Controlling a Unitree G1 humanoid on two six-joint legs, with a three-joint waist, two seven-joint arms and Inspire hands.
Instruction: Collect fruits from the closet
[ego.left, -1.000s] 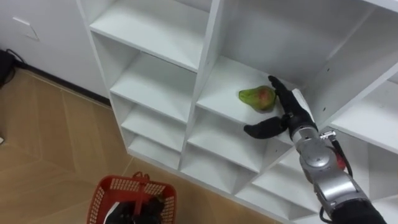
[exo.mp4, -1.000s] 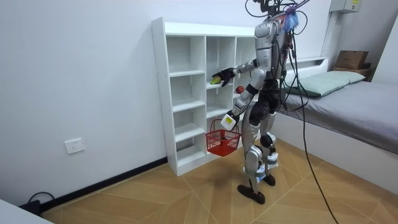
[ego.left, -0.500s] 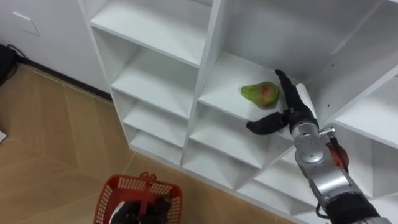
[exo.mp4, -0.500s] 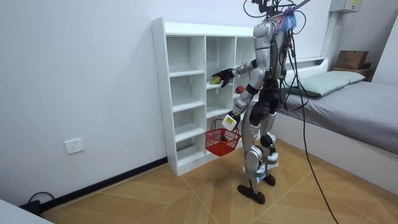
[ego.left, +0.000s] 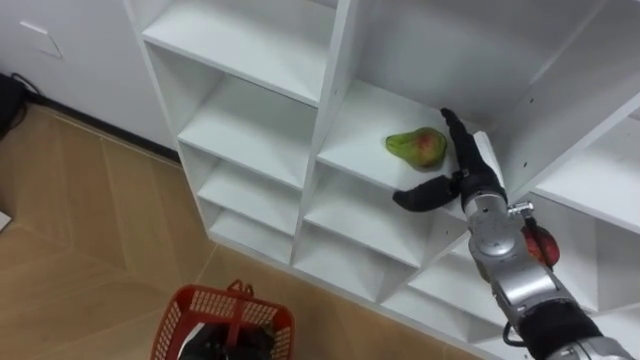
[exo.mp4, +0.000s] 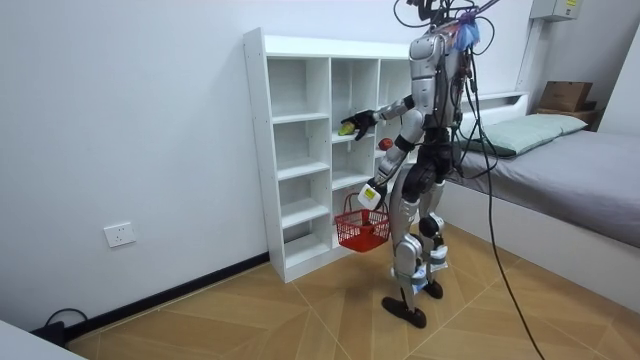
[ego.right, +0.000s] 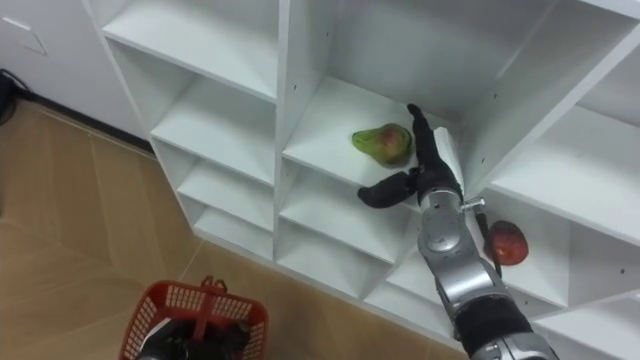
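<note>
Closet (ego.right: 288, 100) cubbies hold a pear (ego.right: 382, 141) and a red fruit (ego.right: 507, 243).

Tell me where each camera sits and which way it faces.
Left eye view: on the robot's head, looking down at the white shelf unit; shows the right hand open beside the pear, with the red basket below.
Right eye view: same head, slightly to the right, same downward look; shows the right arm, plus a red fruit in the next column, lower.
Room view: standing off in the room, facing the shelves; shows the whole robot, with the basket hanging from its left hand.
Shared: pear, basket, right hand.
</note>
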